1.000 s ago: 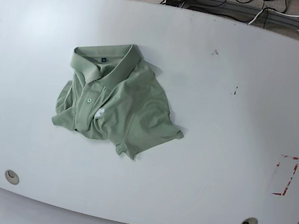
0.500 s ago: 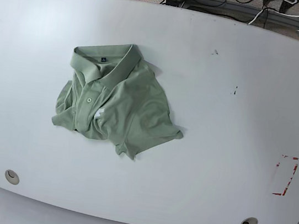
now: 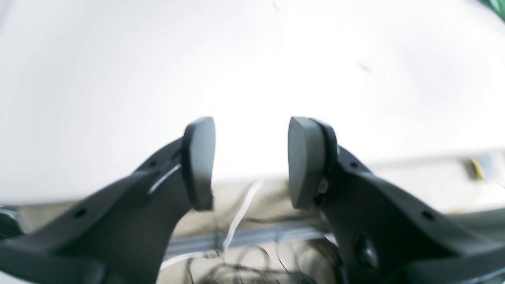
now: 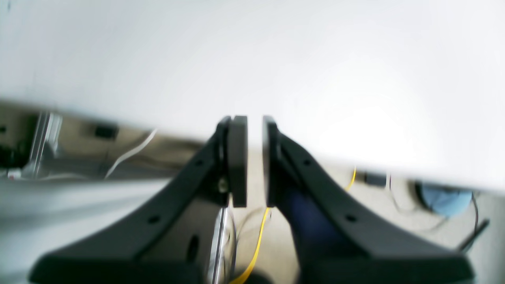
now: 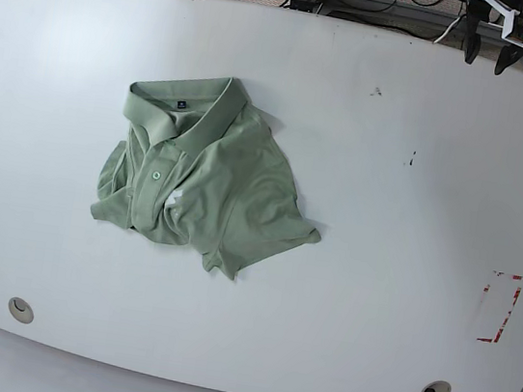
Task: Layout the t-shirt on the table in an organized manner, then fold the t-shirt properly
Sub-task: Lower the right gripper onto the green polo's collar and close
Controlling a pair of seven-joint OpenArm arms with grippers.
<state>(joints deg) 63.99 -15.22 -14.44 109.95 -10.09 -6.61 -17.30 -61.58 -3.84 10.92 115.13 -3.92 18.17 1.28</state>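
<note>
Soft sage-green knit polo shirt [image 5: 200, 180] lies crumpled left of centre on the smooth white table [image 5: 384, 223], collar up, dark neck label unreadable; left gripper [image 3: 251, 161] gapes empty, right gripper [image 4: 255, 161] nearly closed, holding nothing

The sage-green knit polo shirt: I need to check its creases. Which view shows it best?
The base view: the sage-green knit polo shirt lies whole and crumpled on the white table. The left wrist view shows perhaps a green sliver at its corner; the right wrist view, none.

Soft matt knit polo shirt [image 5: 200, 183] — smooth, faintly glossy white table [image 5: 384, 223].
</note>
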